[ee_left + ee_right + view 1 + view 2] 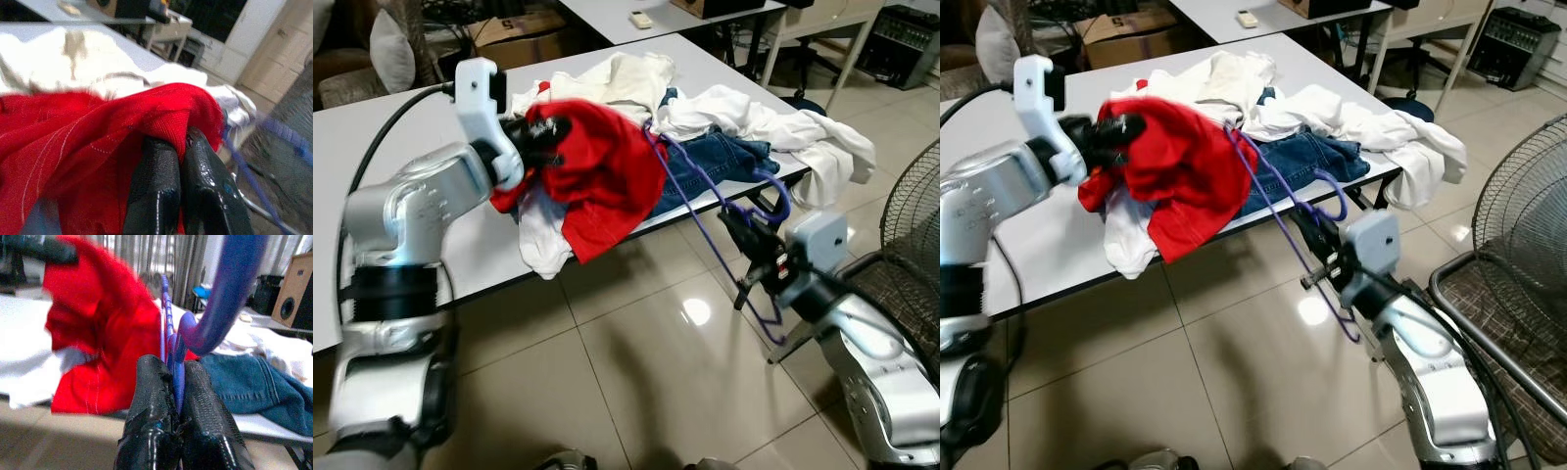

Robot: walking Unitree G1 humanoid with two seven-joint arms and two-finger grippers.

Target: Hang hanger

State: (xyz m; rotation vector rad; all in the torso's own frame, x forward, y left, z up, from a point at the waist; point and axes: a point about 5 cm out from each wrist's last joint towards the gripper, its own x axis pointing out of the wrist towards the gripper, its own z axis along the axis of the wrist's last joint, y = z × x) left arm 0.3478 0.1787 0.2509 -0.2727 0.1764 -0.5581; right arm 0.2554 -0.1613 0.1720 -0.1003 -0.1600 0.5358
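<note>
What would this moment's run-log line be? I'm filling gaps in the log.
left claw: shut on red garment, lifted over table | right claw: shut on purple hanger | hanger not yet hung

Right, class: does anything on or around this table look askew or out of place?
The clothes pile sprawls untidily; a white garment spills over the table edge. The red shirt is bunched in the left pincer, not yet on the purple hanger held by the right pincer.

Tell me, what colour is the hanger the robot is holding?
Purple. The hanger shows best in the right eye view, pinched in the right gripper.
</note>
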